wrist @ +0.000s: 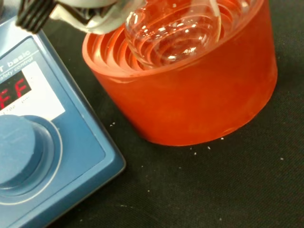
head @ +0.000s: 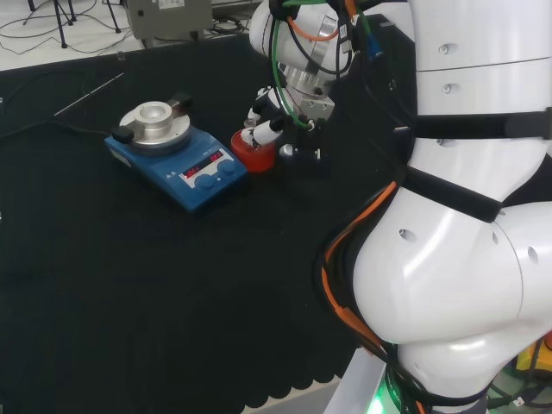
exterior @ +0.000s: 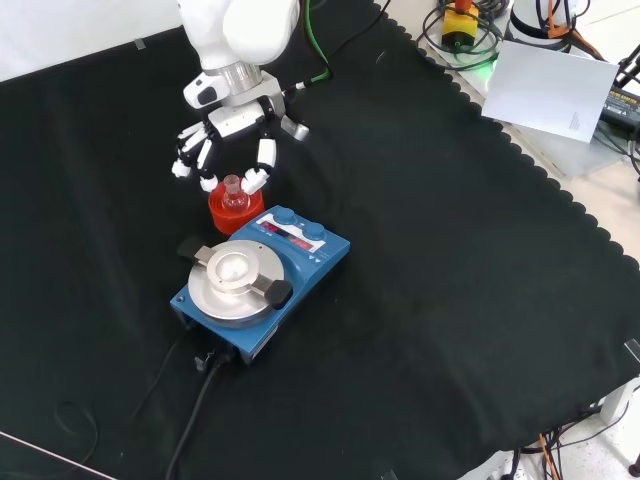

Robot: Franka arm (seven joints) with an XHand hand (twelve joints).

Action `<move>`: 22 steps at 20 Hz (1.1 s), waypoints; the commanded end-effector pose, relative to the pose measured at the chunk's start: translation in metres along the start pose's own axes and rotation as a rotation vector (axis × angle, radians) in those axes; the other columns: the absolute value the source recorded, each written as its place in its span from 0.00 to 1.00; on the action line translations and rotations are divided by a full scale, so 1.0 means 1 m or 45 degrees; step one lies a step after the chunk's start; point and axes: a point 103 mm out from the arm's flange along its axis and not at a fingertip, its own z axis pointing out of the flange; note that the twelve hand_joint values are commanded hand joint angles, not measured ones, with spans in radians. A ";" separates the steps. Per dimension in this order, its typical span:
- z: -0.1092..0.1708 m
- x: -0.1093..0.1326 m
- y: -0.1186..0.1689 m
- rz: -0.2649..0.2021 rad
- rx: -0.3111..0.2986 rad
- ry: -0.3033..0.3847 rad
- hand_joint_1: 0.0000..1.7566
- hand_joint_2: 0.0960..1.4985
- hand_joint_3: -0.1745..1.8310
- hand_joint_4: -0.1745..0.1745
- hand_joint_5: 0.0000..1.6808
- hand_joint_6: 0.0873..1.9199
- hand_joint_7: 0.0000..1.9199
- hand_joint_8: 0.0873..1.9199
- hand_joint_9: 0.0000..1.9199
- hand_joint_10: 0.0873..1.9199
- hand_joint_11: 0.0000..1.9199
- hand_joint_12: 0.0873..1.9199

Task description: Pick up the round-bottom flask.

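In the front view, nearest is the blue hotplate (exterior: 262, 275), a metal block (exterior: 236, 286) on its top. Just past it, at about 9 to 10 o'clock from its knobs, the red stand (exterior: 235, 211) sits on the black cloth (exterior: 450, 300), nearly touching the hotplate. The clear flask (exterior: 233, 193) rests in the stand, neck up. Farther still, at 12 o'clock, the hand (exterior: 235, 125) hangs over it, fingers (exterior: 262, 160) spread and part-curled beside the neck; whether they touch it, I cannot tell.
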 end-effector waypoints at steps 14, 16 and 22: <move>0.004 0.010 0.003 -0.025 -0.052 -0.041 0.55 0.45 0.36 0.80 0.58 0.36 0.13 0.27 0.20 0.32 0.00 0.67; 0.004 0.009 0.003 -0.023 -0.065 -0.054 0.59 0.57 0.23 0.95 0.63 0.40 0.14 0.28 0.21 0.31 0.00 0.68; 0.002 0.013 0.004 -0.016 -0.070 -0.079 0.60 0.64 0.15 1.00 0.65 0.41 0.16 0.28 0.23 0.31 0.00 0.70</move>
